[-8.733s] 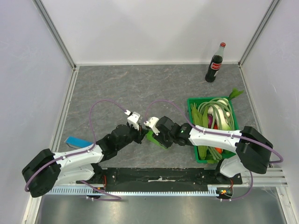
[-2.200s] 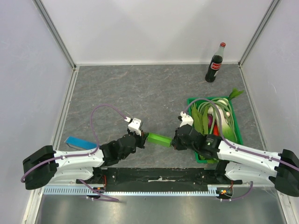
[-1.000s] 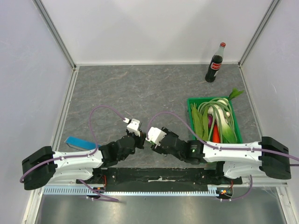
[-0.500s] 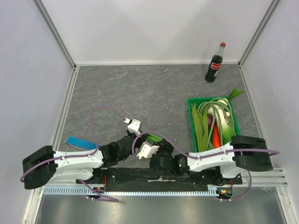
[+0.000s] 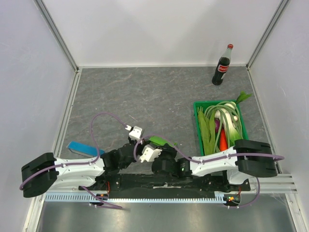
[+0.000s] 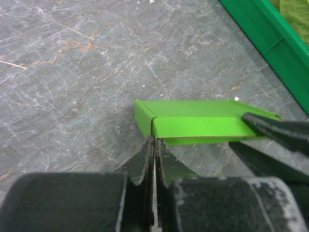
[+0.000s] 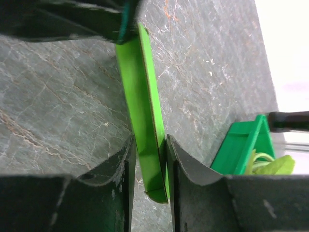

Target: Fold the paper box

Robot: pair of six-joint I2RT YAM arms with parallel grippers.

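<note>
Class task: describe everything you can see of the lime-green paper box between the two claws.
The lime-green thin card paper box is partly folded into a shallow, creased box with a short flap folded at one end. It is held near the dark-green plastic crate. The left claw pinches its flap end; the right claw clamps the other end.

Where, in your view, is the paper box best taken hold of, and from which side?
I would grip the paper box at the end opposite the left tool, which pinches one flap, coming from that end across the broad faces, as the right tool does: it is a shallow box with standing sides.
</note>
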